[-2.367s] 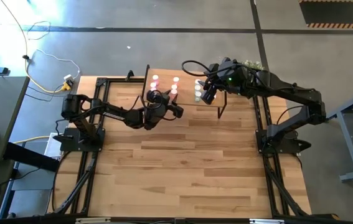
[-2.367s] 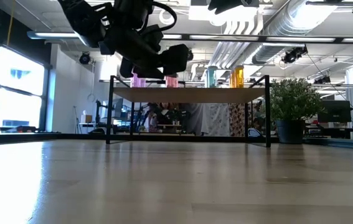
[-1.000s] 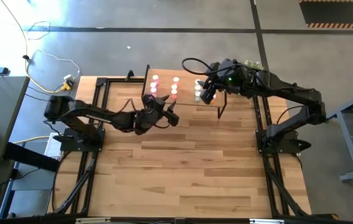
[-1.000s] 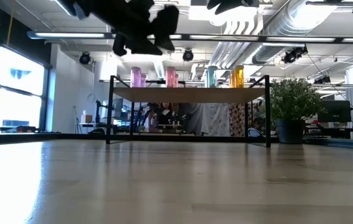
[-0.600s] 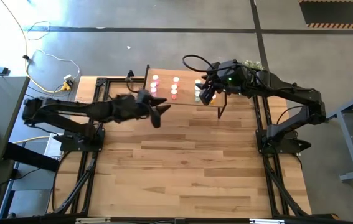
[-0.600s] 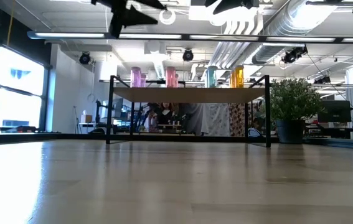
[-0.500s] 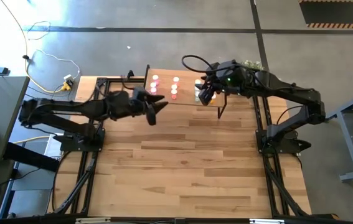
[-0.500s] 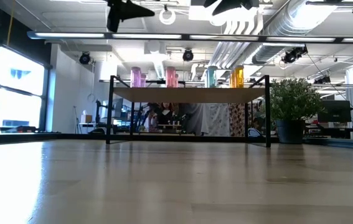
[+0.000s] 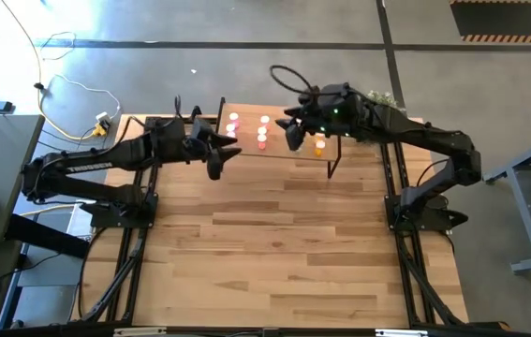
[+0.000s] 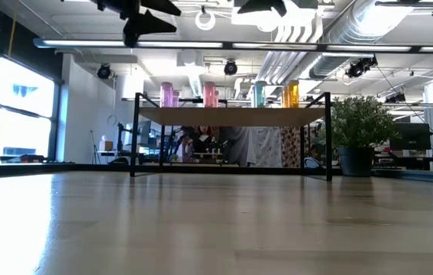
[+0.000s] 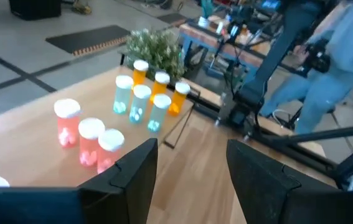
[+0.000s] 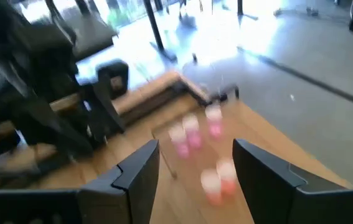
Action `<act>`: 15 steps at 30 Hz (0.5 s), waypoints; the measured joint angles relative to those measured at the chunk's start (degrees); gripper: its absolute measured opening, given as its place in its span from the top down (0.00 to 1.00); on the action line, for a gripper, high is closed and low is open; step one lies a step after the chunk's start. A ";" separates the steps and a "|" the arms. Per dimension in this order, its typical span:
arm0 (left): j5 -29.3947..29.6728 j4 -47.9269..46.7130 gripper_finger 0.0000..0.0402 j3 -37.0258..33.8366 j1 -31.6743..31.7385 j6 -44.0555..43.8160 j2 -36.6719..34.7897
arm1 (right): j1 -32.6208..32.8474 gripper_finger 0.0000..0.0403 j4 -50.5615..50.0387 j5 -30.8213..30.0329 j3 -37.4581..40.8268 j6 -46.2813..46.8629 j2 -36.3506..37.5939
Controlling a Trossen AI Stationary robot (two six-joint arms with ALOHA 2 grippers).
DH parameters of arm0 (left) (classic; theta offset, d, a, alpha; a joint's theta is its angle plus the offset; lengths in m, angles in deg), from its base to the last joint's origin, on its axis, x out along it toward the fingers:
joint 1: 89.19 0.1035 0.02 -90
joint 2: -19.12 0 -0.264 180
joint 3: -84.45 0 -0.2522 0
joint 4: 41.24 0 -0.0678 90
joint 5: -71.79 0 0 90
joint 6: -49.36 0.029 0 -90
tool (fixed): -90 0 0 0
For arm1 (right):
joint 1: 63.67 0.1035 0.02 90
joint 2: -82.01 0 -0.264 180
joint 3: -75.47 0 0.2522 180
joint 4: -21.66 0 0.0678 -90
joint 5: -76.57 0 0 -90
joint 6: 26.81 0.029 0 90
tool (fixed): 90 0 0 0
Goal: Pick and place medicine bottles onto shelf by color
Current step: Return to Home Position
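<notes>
With the left gripper and right gripper both spread empty, the tiny translucent white-capped medicine bottles at twelve o'clock of the wood-plank table look light, stiff, probably slick: pinch mid-body.

Both arms aloft and extended, left gripper and right gripper empty, fingers apart.
</notes>
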 joint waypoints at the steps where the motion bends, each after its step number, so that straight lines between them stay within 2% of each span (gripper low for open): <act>1: -1.38 0.04 0.55 0.00 0.95 0.38 -0.29 | -0.33 0.52 1.43 0.26 0.00 0.07 -0.38; 6: -8.26 -0.58 0.55 0.00 5.66 3.58 -2.38 | -1.49 0.52 11.17 0.93 -0.02 0.15 -1.00; 15: -21.29 -5.80 0.55 0.02 12.10 10.41 -4.72 | -3.84 0.52 16.20 0.80 0.00 -0.02 -1.15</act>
